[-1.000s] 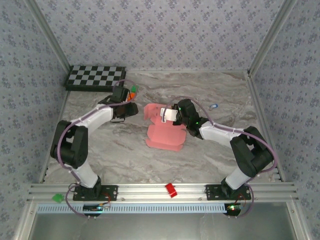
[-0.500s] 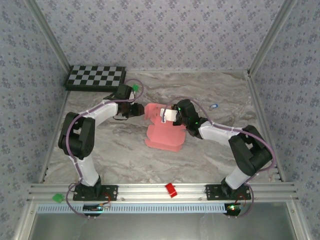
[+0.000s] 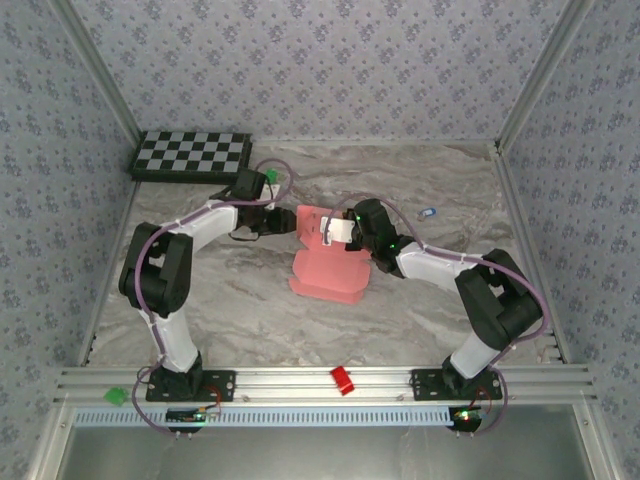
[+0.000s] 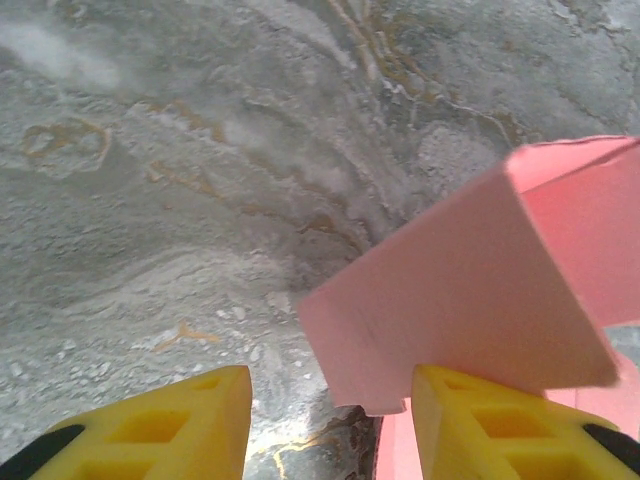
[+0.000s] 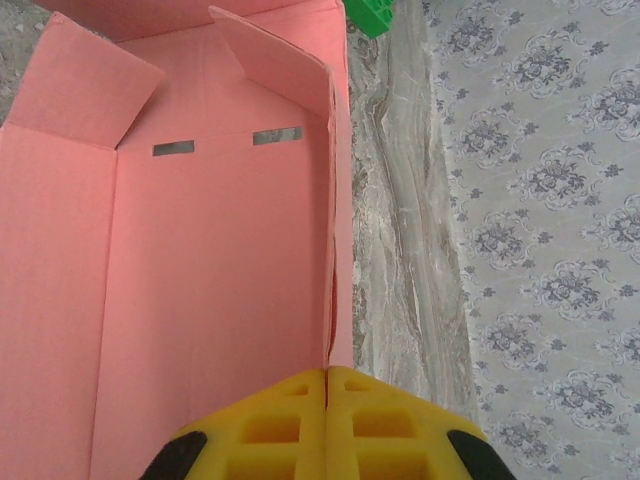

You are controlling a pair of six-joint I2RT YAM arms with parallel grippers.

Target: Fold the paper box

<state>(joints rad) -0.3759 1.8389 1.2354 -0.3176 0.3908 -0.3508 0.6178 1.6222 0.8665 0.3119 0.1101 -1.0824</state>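
Closing in from the left over the last second, the left gripper (image 3: 284, 222) now sits just beside the raised left flap of the paper box (image 3: 330, 268); a second ago it hung well off toward the checkerboard (image 3: 192, 153). The box has not shifted on the table (image 3: 230, 300), and the right gripper (image 3: 346, 229) holds the same post at the box's far right wall.

Judgement: the right arm is the anchor and the left is working the flap. The fold itself is already started on this side.

Box position: mid-table, between the two wrists, partly formed. Far end has walls up; near end lies flatter. The red block (image 3: 342, 379) sits on the front rail, well apart and no part of this.

Left wrist view: the left gripper (image 4: 330, 388) has its fingers spread, nothing pinched. A corner of the pink flap (image 4: 470, 290) hangs tilted over the gap, overlapping the right-hand finger. Whether card touches pad, cannot tell. The overhead view gives only that the gripper is pushing the flap inward.

Right wrist view: the right gripper (image 5: 327, 376) is clenched on the thin upright wall, whose edge runs straight into the seam between the pads. It also shows the box interior (image 5: 200, 280): two slots in the far panel and two small flaps leaning inward, too small to make out from above.
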